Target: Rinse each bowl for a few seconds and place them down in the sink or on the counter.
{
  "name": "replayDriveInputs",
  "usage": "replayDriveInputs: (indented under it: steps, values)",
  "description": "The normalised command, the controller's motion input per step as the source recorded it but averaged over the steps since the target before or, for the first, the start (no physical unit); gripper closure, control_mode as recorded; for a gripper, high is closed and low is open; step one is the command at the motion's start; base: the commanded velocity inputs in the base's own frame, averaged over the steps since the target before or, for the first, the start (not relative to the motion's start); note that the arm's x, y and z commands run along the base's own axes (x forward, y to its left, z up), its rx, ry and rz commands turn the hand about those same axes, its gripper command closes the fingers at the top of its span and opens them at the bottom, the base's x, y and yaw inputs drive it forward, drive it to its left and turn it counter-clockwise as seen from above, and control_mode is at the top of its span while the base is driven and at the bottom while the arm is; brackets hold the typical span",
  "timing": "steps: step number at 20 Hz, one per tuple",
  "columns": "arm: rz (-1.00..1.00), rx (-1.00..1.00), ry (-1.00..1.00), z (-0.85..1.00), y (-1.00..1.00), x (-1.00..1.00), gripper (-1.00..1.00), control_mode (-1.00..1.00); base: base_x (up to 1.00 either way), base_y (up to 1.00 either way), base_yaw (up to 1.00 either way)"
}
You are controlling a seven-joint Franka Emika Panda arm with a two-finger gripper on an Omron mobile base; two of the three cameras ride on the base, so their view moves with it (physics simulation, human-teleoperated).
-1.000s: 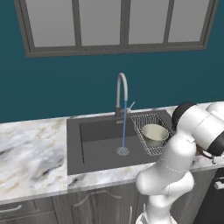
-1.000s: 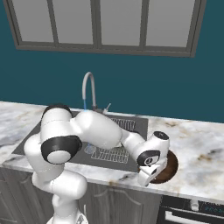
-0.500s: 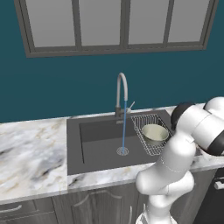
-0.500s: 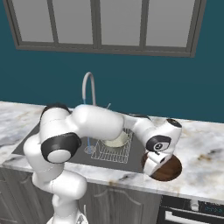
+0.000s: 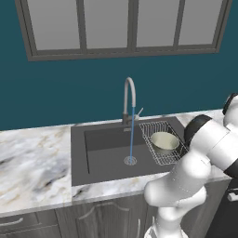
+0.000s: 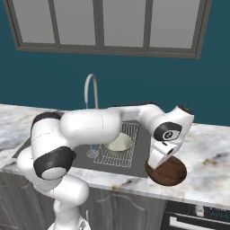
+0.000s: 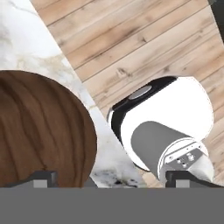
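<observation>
**Open claw: brown bowl rests on the marble as the tap runs on**

The robot's claw (image 6: 158, 162) now stands with its jaws spread wide and nothing between them, poised just above the dark reddish-brown bowl (image 6: 167, 171). A second ago the claw was low over that bowl at the front edge of the surface (image 6: 206, 155); since then the hand has lifted slightly. The bowl rests on the marble to the right of the sink (image 5: 104, 155), close to the front edge. In the hand view its wood-grained body (image 7: 41, 131) sits at the left, free of both fingertips (image 7: 43, 177).

The pale cream-green bowl (image 5: 164, 142) lies in the wire rack (image 5: 160, 130) at the right end of the basin, where it has not moved over the last second. Water (image 5: 131, 135) still falls in a thin blue stream from the curved faucet (image 5: 129, 95) to the drain (image 5: 130, 161).

By the look of it, one bowl is about to be grasped. The other waits in the rack, seemingly next in line for the stream.
</observation>
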Motion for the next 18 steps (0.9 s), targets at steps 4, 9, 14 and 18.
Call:
replayDriveInputs:
  steps: [4, 9, 14, 18]
  values:
    - [0.0, 0.0, -0.06, 0.94, 0.5, -0.47, -1.0, -1.0, 0.0, 0.0, 0.0]
    - [0.0, 0.0, -0.07, 1.0, 0.55, -0.47, -1.0, -1.0, 0.0, 0.0, 0.0]
    - [0.0, 0.0, -0.05, 1.0, 0.32, -0.49, -1.0, -1.0, 0.0, 0.0, 0.0]
    - [0.0, 0.0, -0.03, 1.0, 0.38, -0.41, -1.0, -1.0, 0.0, 0.0, 0.0]
